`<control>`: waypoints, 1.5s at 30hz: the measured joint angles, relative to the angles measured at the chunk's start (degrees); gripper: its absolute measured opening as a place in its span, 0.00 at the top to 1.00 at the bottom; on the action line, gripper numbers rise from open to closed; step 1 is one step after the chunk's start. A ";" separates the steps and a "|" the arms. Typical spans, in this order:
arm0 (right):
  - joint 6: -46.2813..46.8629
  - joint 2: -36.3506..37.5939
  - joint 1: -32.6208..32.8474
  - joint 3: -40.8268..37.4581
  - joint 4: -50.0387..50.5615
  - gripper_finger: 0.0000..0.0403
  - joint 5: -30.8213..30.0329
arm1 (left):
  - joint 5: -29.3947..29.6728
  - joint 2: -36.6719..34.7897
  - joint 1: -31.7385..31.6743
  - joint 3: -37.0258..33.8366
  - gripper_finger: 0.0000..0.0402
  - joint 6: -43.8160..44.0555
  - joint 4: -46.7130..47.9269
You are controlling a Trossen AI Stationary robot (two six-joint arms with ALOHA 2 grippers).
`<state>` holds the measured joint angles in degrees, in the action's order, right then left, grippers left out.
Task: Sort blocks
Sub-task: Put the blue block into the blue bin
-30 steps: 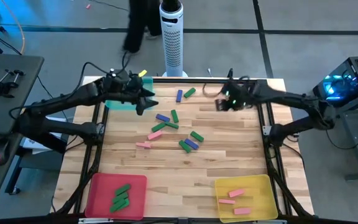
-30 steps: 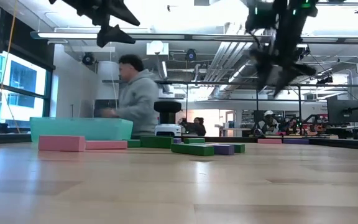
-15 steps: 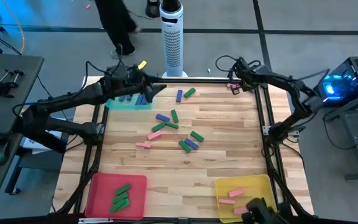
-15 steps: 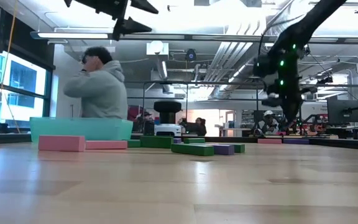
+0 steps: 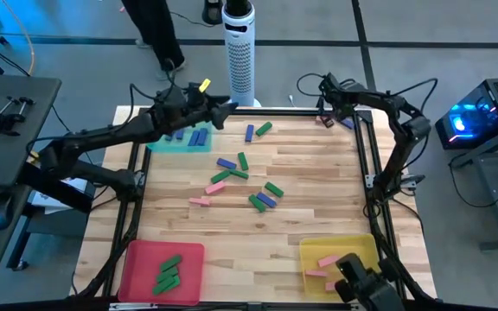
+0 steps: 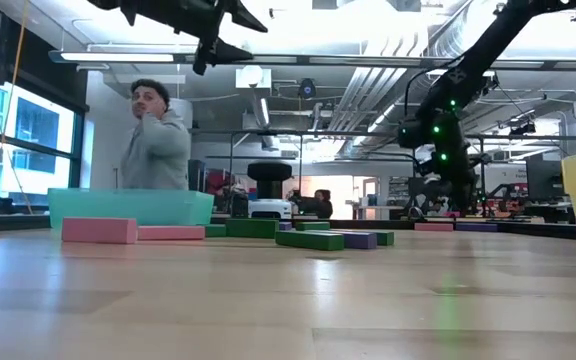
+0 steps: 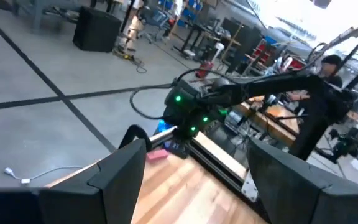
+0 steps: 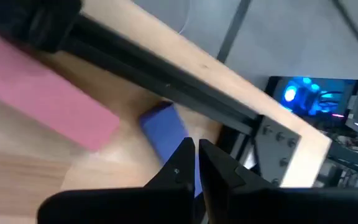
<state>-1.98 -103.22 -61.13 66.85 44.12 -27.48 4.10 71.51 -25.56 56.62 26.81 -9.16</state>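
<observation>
Having moved further into the far right corner of the table (image 5: 353, 207), the right gripper (image 5: 325, 115) has pressed together empty beside a pink block (image 8: 42, 99) and blue block (image 8: 165, 130), suggesting a missed grab; the left gripper (image 5: 223, 110) hovers spread.

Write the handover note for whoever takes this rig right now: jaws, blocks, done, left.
Left gripper: jaws open, empty, above the teal tray at the far left.
Right gripper: jaws shut, empty, at the far right corner by a pink block and a blue block.
Done: blue blocks in the teal tray, green blocks in the red tray, pink blocks in the yellow tray.
Left: the loose mixed blocks mid-table, plus the two in the corner.
</observation>
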 joint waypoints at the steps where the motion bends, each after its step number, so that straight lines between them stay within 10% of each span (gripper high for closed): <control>1: -0.15 -0.28 -0.19 0.90 0.22 1.00 0.15 | -0.06 0.33 -0.29 0.00 0.33 0.01 -0.24; 22: -8.36 -7.45 -4.60 24.48 24.15 0.98 11.63 | -4.65 0.87 -2.89 0.00 0.33 -1.53 -1.52; 34: -10.22 -27.45 -6.03 39.32 41.62 0.52 14.18 | -9.56 0.83 -3.31 0.00 0.33 0.37 -1.50; 45: -3.96 -29.25 -6.97 34.90 36.86 0.45 19.31 | -9.35 0.81 -3.31 0.00 0.33 1.68 -1.49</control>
<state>-5.94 -132.47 -68.10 101.75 80.97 -8.17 -5.25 72.31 -28.86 56.62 28.49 -10.65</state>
